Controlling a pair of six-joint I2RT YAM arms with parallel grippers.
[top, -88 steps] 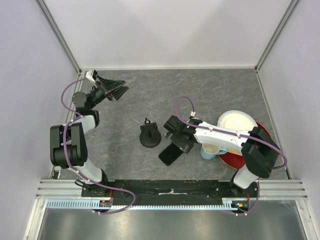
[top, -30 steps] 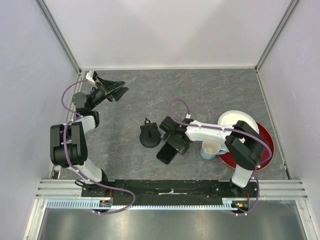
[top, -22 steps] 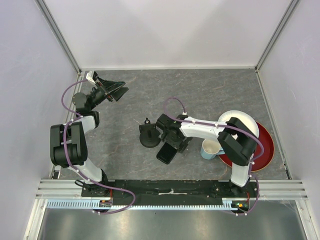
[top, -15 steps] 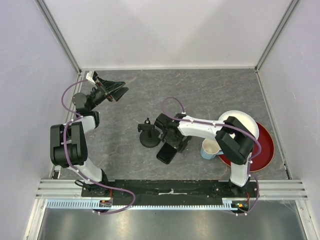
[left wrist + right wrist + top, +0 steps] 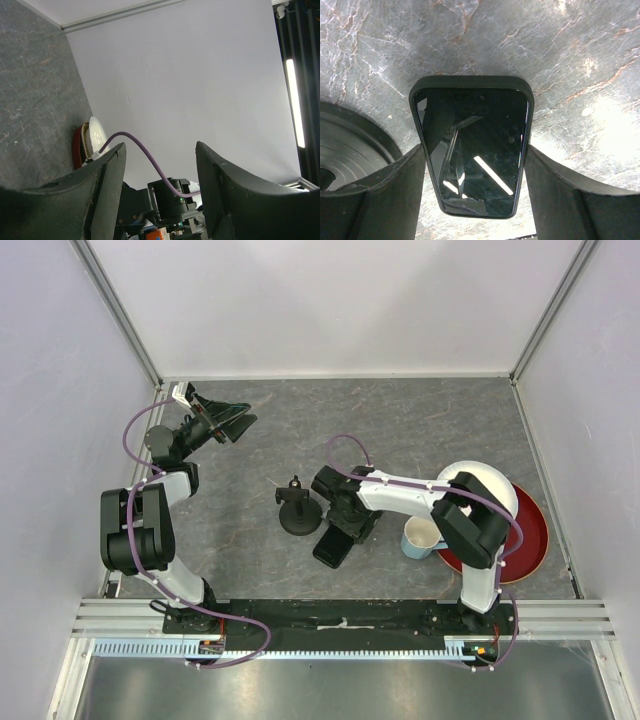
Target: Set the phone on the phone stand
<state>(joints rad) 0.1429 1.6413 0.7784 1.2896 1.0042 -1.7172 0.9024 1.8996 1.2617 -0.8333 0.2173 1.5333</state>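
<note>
The phone (image 5: 472, 150) is glossy black and sits between my right gripper's (image 5: 475, 152) two fingers, which press on its long edges just above the grey table. In the top view the phone (image 5: 332, 544) sticks out toward the near edge from my right gripper (image 5: 345, 522). The phone stand (image 5: 298, 508) stands just left of it, with its disc base (image 5: 350, 145) at the left edge of the right wrist view. My left gripper (image 5: 228, 422) is open and empty, raised at the back left, and its fingers (image 5: 105, 190) frame the wall and part of my right arm.
A light blue mug (image 5: 422, 537) stands right of the right gripper. Behind it a white plate (image 5: 480, 483) rests on a dark red plate (image 5: 525, 540). Walls close the table in at the back and sides.
My right gripper has come down and closed on the phone right next to the stand's base. The left arm has not moved.
</note>
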